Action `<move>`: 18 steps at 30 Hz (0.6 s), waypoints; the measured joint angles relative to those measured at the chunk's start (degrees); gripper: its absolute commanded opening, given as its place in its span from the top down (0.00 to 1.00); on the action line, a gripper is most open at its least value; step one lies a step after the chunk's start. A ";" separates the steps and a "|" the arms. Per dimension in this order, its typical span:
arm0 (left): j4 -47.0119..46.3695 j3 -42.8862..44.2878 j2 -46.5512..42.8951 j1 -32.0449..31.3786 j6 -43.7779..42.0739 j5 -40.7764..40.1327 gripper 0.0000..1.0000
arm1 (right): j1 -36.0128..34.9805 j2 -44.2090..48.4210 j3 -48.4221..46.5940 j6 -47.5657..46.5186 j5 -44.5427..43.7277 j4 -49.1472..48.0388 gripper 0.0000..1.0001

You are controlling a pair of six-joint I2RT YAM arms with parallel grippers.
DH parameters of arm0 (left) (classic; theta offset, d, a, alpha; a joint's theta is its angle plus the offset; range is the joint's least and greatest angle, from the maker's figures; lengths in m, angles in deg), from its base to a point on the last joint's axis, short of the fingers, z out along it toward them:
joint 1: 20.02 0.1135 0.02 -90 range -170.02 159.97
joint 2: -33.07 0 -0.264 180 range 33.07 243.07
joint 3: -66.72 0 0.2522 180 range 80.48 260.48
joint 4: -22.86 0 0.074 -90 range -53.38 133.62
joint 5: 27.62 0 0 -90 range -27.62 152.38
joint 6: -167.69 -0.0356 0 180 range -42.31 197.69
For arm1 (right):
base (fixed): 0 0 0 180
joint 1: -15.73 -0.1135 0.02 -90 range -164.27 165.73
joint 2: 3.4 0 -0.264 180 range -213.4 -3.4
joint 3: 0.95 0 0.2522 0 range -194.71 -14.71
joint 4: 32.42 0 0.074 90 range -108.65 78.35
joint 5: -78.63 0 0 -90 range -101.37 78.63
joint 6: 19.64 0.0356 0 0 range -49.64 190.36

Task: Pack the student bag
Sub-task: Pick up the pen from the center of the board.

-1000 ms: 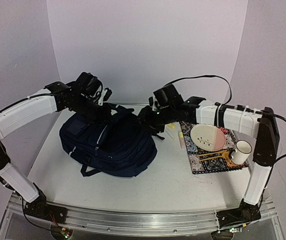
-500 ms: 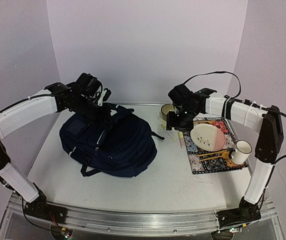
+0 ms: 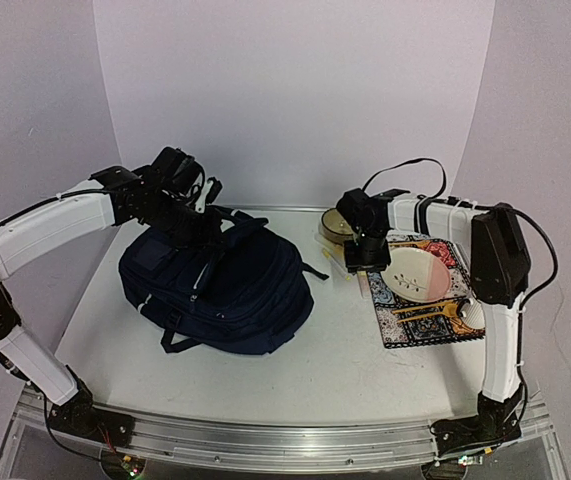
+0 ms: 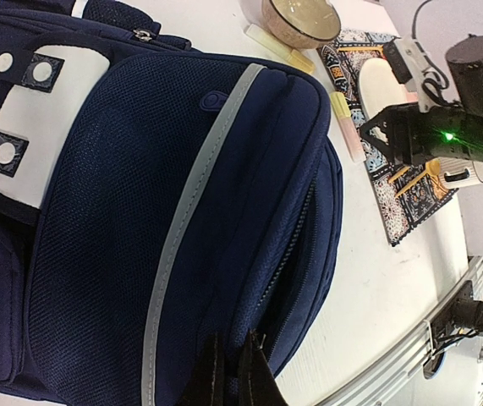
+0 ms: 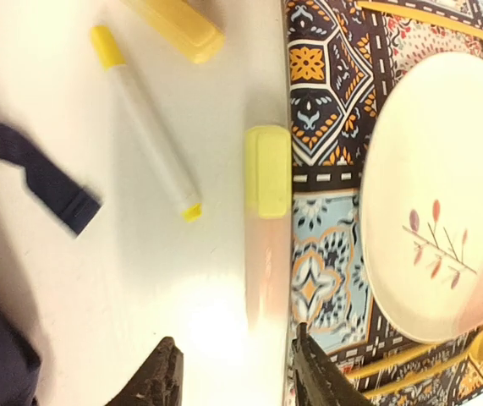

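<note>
The student bag (image 3: 215,285) lies flat at the table's left middle, dark navy with a grey stripe (image 4: 194,199) and a light patch with buckle straps (image 4: 34,127). My left gripper (image 3: 201,226) is at its far top edge, shut on a fold of the bag's fabric beside the zipper (image 4: 296,245). The fingertips (image 4: 210,365) show at the bottom of the left wrist view. My right gripper (image 5: 237,376) hangs open and empty over the table beside a pink highlighter with a yellow cap (image 5: 266,220). A white marker (image 5: 144,118) lies to the left of the highlighter.
A patterned placemat (image 3: 420,328) at the right carries a cream plate (image 3: 415,272), gold cutlery (image 5: 427,359) and a mug (image 3: 468,313). A bowl (image 3: 333,225) stands behind the markers. Another yellow marker (image 5: 173,25) and a loose dark navy bag strap (image 5: 46,182) lie close by.
My right arm has swung away from the bag's right side to the markers beside the placemat. The left gripper has kept its hold on the bag.
</note>
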 measured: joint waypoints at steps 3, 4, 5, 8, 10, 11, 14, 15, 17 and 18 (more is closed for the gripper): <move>-0.02 -0.07 0.00 0.02 0.04 0.00 1.00 | 1.16 -2.68 -1.66 -0.78 0.13 -0.12 0.59; -0.03 -0.09 0.00 0.02 0.06 -0.01 1.00 | 1.45 -3.48 -2.12 -1.04 0.21 -0.19 0.59; -0.04 -0.12 0.00 0.02 0.07 -0.02 1.00 | 1.74 -4.34 -2.58 -1.31 0.29 -0.22 0.59; -0.17 -0.38 0.00 0.02 0.12 -0.02 1.00 | 2.39 -6.61 -3.57 -1.82 0.48 -0.28 0.60; -0.29 -0.64 0.00 0.02 0.16 0.00 1.00 | 2.72 -7.68 -3.66 -2.02 0.59 -0.25 0.62; -0.52 -0.85 0.00 0.02 0.16 0.00 1.00 | 2.85 -8.01 -3.66 -2.18 0.63 -0.25 0.64; -0.59 -0.92 0.00 0.02 0.20 0.00 1.00 | 3.09 -8.93 -3.85 -2.51 0.76 -0.32 0.66; -0.61 -0.92 0.00 0.02 0.22 -0.02 1.00 | 3.11 -9.22 -4.01 -2.67 0.84 -0.23 0.67; -0.61 -0.92 0.00 0.02 0.22 0.00 1.00 | 3.11 -9.81 -4.77 -3.02 1.00 -0.20 0.68; -0.61 -0.92 0.00 0.02 0.24 0.00 1.00 | 3.15 -10.00 -5.03 -3.10 1.17 -0.25 0.68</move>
